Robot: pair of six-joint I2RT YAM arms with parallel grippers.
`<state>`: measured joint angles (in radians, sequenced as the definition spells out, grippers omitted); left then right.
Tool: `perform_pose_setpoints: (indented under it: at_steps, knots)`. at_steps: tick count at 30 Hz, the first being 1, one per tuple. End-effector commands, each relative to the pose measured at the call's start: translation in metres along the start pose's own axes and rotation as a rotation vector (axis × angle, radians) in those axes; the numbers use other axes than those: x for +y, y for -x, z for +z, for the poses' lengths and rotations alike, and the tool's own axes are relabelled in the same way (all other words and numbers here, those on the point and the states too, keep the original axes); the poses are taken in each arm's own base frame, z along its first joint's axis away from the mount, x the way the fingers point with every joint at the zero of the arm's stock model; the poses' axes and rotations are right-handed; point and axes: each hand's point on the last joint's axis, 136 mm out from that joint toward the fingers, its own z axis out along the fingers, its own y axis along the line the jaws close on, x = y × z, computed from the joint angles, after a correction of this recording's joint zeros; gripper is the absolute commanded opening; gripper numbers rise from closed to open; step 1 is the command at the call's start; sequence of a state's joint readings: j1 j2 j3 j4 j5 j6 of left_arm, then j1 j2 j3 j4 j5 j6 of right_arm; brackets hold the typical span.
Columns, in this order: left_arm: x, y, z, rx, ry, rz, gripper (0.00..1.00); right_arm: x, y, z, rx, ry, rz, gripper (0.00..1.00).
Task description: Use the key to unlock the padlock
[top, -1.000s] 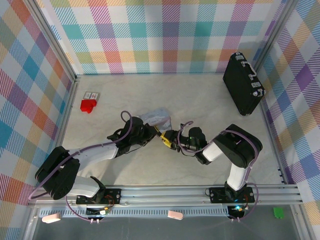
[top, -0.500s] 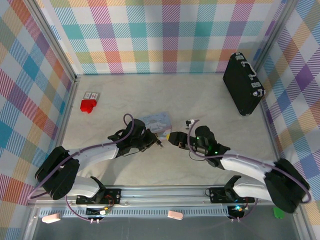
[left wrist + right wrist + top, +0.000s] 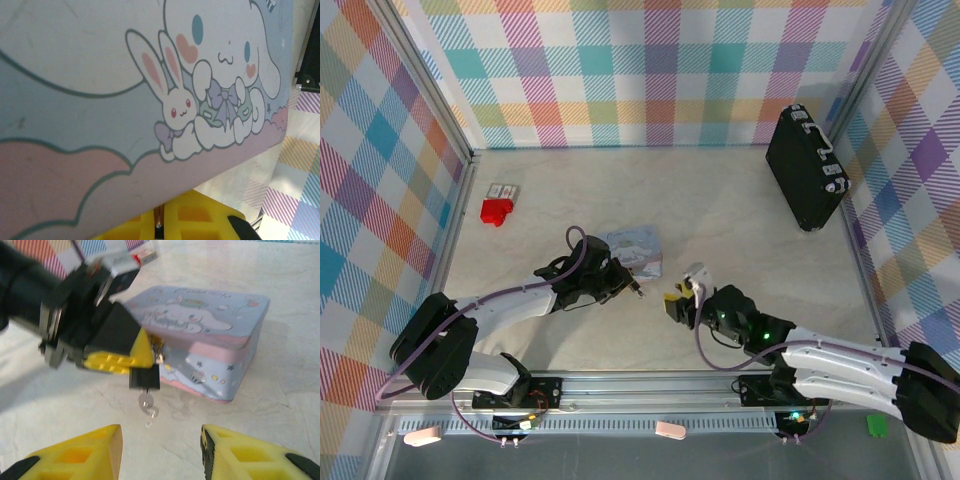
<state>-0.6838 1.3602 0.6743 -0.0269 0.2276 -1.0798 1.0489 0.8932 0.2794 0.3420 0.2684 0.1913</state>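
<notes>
Just in front of the pastel blue cartoon-printed metal tin, the small dark square padlock hangs from the left end effector. Its yellow fingertips are closed on the padlock's thin metal shackle. The tiny silvery metal key dangles from the padlock's underside, apparently seated in the keyhole, with a small ring below it. Blur hides how deep it sits. Padlock and key look to be just clear of the pale marbled worktop. The right end effector sits near and higher, its yellow fingers spread wide with nothing between them.

The main risk is that the padlock is held by the shackle alone. When the right end effector closes on the key and twists, the body may swing or spin with it, so the turn is lost instead of working the lock. The key is very small, so the pads could close on the loose ring instead of the flat head. They could also knock the key sideways and tug it out of the keyhole. A firm pinch on the shackle may also keep it from springing free once the lock turns. The tin stands just behind, so a push forward could press the padlock against its wall.
</notes>
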Motion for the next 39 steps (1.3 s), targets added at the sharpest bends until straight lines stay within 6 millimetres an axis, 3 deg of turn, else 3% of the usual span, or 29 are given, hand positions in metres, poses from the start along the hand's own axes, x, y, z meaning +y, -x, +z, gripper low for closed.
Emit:
perform_pose_setpoints:
  at_steps: [1,14,29,39]
  knots:
    - [-0.018,0.002,-0.007,0.011,-0.05,0.024,0.0,0.001,0.013,0.003,-0.082,-0.062,-0.186,0.45]
    - [-0.019,-0.002,-0.008,0.027,-0.069,0.033,0.0,0.035,-0.007,0.05,-0.081,-0.05,-0.315,0.41]
    - [-0.021,-0.005,-0.011,0.026,-0.086,0.045,0.0,0.036,-0.021,0.07,-0.071,-0.078,-0.353,0.35]
    - [-0.021,-0.007,-0.008,0.035,-0.083,0.051,0.0,0.027,-0.03,0.084,-0.07,-0.15,-0.361,0.34]
